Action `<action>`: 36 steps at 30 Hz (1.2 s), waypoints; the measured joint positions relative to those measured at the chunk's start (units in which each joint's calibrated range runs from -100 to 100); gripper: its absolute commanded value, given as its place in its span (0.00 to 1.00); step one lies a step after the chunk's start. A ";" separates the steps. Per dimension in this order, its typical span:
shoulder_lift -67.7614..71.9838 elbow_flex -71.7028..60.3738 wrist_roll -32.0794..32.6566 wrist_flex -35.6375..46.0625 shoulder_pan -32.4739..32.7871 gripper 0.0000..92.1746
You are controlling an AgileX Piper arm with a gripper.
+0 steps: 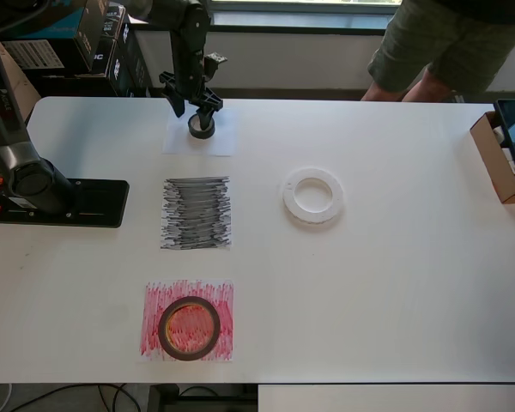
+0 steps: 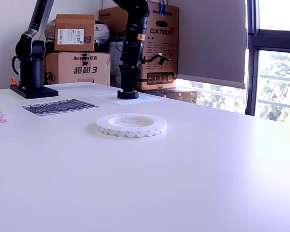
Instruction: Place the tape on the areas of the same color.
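i had the gripper (image 1: pixel 201 113) down over the small black roll (image 1: pixel 201 127) on the white patch (image 1: pixel 200 137); the jaws were open, not clamped on it. risk: leaving it there, wrong colour. overhead showed the dark-red roll (image 1: pixel 189 328) on the red patch (image 1: pixel 187 320); exterior cropped that, but showed the black roll flat on the bench (image 2: pixel 193 159).

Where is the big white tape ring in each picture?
Overhead view: the white tape ring lies flat on the bare table, right of the black scribbled patch.
Exterior view: the same ring lies near the middle, in front of the gripper.
Shared landmark: the black scribbled patch, which sits to the ring's left in both views.
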 measured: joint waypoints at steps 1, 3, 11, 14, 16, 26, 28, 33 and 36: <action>0.00 0.00 0.00 0.00 0.00 0.90; 0.00 0.00 0.00 0.00 0.00 0.90; 0.28 0.00 0.00 0.14 0.00 0.87; 1.15 0.00 0.00 0.14 0.00 0.75; 1.66 0.00 -0.11 0.14 0.00 0.65; 2.31 0.00 -0.11 0.14 0.00 0.13; 2.31 0.00 0.18 -0.16 0.00 0.11; 2.31 0.00 2.67 -2.48 -0.57 0.02; 1.63 -0.29 4.44 -5.01 -0.80 0.02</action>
